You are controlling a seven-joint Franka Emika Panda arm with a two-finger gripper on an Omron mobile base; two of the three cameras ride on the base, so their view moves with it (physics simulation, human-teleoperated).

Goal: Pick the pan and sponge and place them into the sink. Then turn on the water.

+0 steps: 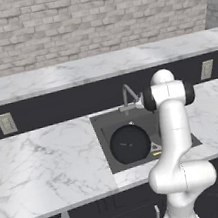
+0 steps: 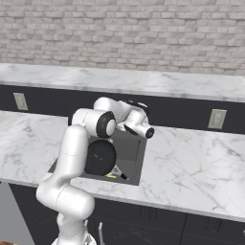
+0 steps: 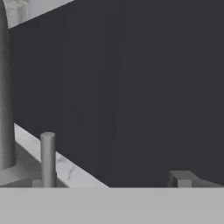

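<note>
Pan [image 1: 130, 144] + sponge [image 1: 157, 153] already in the sink [image 1: 102, 137]. Faucet [image 1: 128, 96] sits at the sink's back edge w/ its lever [image 3: 47, 158] upright just left of the jaws, which are wide open, holding nothing.

Black pan [image 1: 130, 144], dark grey sink [image 1: 101, 132], white-marble counter [image 1: 44, 163].

pan [image 1: 130, 144] in sink [image 1: 101, 135] — sponge [image 1: 157, 153] at front edge, faucet [image 1: 129, 97] behind

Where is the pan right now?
In the left base view the pan lies flat inside the sink, below the faucet, with the sponge at its right.
</note>
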